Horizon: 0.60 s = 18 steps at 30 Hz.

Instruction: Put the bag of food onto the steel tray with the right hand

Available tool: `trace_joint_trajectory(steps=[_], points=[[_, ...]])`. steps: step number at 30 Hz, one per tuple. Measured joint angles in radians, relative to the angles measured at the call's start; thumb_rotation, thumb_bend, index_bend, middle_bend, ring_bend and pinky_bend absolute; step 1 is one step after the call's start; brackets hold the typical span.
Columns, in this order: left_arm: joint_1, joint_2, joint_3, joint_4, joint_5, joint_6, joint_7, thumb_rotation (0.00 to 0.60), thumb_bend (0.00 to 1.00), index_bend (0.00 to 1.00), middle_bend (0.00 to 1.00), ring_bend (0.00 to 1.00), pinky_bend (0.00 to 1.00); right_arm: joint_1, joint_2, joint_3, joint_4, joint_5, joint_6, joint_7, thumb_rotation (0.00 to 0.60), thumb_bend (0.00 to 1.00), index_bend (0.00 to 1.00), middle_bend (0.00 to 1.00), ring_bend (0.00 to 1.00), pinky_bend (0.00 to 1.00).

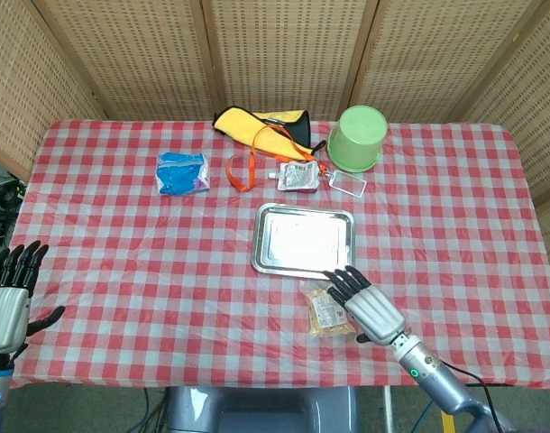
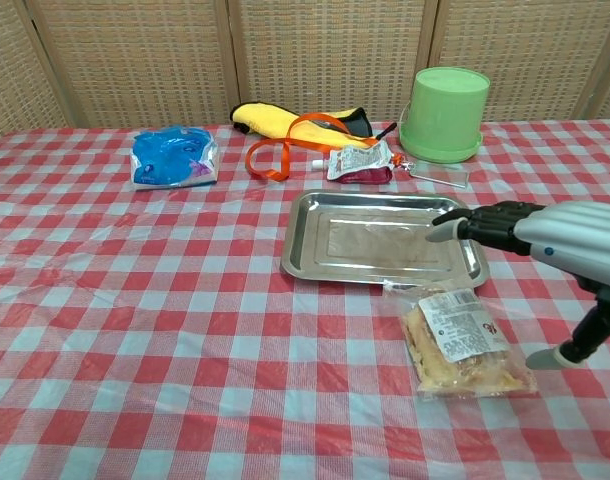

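A clear bag of food (image 1: 326, 313) (image 2: 460, 343) with a white label lies on the checked cloth just in front of the steel tray (image 1: 303, 239) (image 2: 383, 240). The tray holds nothing. My right hand (image 1: 368, 306) (image 2: 545, 232) hovers over the bag's right side with fingers spread and reaching toward the tray's near right corner; it holds nothing. My left hand (image 1: 8, 296) stays at the table's left front edge, fingers apart, seen only in the head view.
Behind the tray lie a red pouch (image 2: 360, 160), an orange strap (image 2: 285, 145), a yellow bag (image 2: 275, 118) and a clear tag (image 2: 440, 174). An upturned green bucket (image 2: 445, 112) stands at the back right, a blue packet (image 2: 173, 157) at the back left.
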Motion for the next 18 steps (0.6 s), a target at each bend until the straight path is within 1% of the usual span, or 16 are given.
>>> trace_joint_trajectory(steps=[3,8,13,18], points=[[0.0,0.0,0.0,0.0,0.0,0.001,0.0,0.6,0.06,0.0,0.0,0.0,0.0,0.012,-0.01,0.0,0.018,0.013,-0.016,-0.005,0.6,0.11,0.05,0.0,0.0,0.0],[-0.003,-0.003,0.0,0.0,-0.004,-0.007,0.007,0.6,0.06,0.0,0.0,0.0,0.0,0.022,-0.01,-0.004,0.021,0.045,-0.042,-0.012,0.6,0.11,0.0,0.0,0.0,0.0],[-0.005,-0.005,0.0,0.003,-0.009,-0.013,0.012,0.6,0.06,0.0,0.0,0.0,0.0,0.035,-0.009,-0.006,0.0,0.084,-0.074,-0.046,0.6,0.11,0.0,0.0,0.0,0.0],[-0.006,-0.005,-0.001,0.005,-0.011,-0.015,0.008,0.6,0.06,0.0,0.0,0.0,0.0,0.042,-0.009,-0.006,-0.039,0.133,-0.095,-0.106,0.6,0.11,0.0,0.0,0.0,0.0]])
